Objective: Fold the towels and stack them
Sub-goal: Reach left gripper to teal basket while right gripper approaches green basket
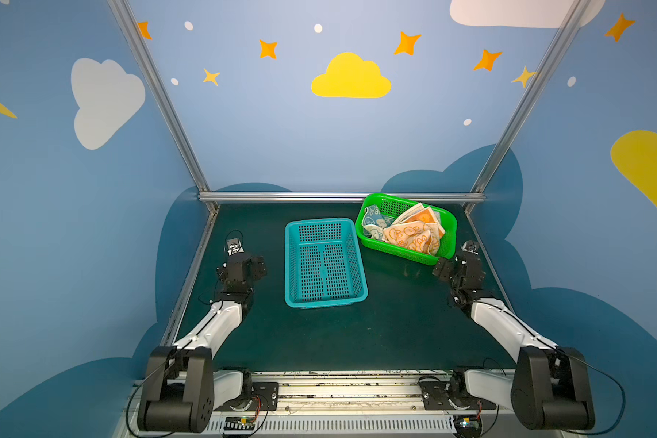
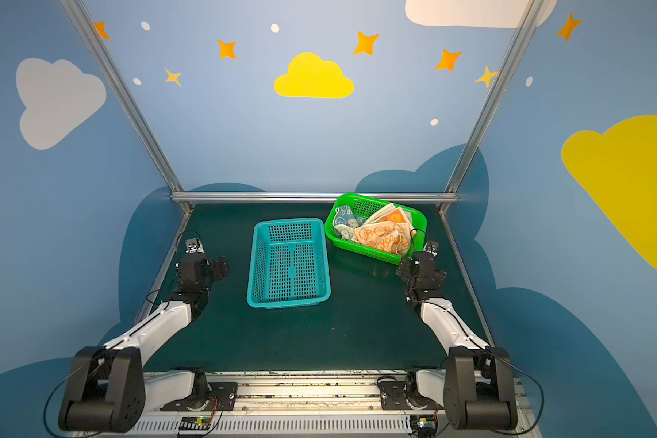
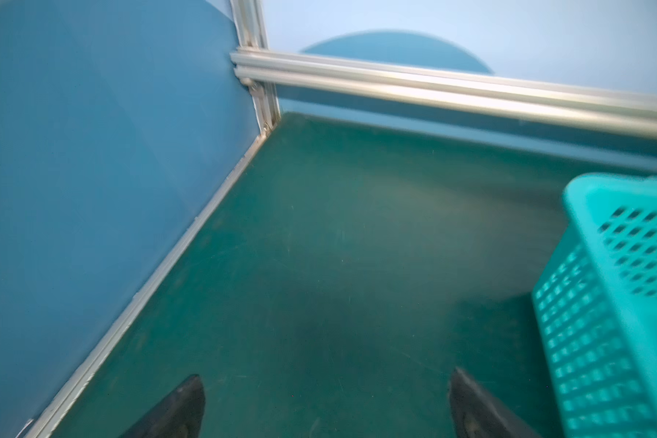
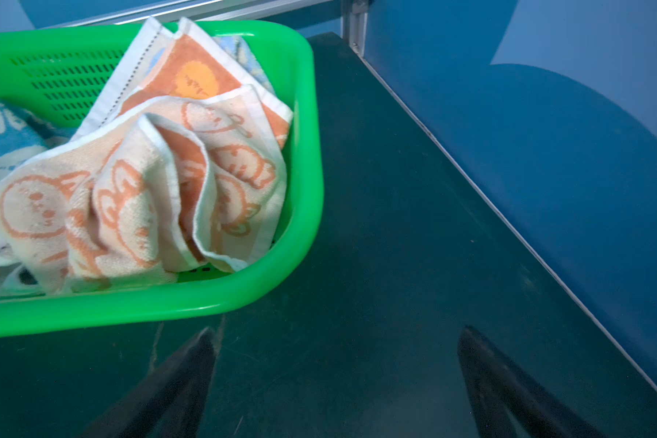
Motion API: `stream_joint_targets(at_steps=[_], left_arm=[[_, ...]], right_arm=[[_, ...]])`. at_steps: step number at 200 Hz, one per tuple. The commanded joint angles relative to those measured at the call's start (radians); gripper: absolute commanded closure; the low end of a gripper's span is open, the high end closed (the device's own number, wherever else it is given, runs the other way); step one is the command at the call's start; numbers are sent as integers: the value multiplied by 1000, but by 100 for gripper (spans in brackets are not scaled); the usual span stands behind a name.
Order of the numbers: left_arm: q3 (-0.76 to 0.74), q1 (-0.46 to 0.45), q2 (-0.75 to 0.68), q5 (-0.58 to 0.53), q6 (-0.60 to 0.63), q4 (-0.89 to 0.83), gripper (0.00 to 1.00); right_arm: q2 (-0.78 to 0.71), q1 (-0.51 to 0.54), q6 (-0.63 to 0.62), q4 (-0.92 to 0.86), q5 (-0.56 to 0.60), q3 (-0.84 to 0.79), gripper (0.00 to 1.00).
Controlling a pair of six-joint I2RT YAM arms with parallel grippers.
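Three towels (image 1: 406,227) are bunched loosely, unfolded, in a green basket (image 1: 403,256) at about 1 o'clock on the dark green worktop (image 1: 319,341). The orange-cream towel (image 4: 129,189) is on top, crumpled, with orange rabbit outlines on cream terry and a white hem. A second towel (image 4: 190,72) behind it has an orange block with a yellow-orange round patch and a white stitched border, and one corner leans on the far basket wall. The blue towel (image 4: 1,144) has cream shapes and lettering and lies at the 9 o'clock end of the basket, partly covered.

The right fingers (image 4: 183,379) are spread wide and hold nothing, low over bare worktop just outside the basket's near corner. In both top views the towels sit at about 10 o'clock from them, close but not touching. The left fingers (image 3: 183,409) are also spread wide with nothing between them, at the 9 o'clock side of the worktop. The towels are well apart from them at about 2 o'clock, with a teal basket (image 1: 325,302) between.
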Motion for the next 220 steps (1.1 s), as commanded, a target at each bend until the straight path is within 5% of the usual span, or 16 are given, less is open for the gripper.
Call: stream_joint_targets(at_steps=[1,89,107,220], left_arm=[[23,-18,-94,-25,-78,-137,1],[101,-206,-331,37,-150,-282,1],[162,-276,-287,76,-146,-295,1],[508,-680,170,174,-83,-280,1]], right_arm=[[-54,-6,106,-178,71,44,1],[-233,-46,286,-315,69,46,1],[-266,-76,206,-312,-119,71,1],[154,-60,139,-666,-524,527,1]])
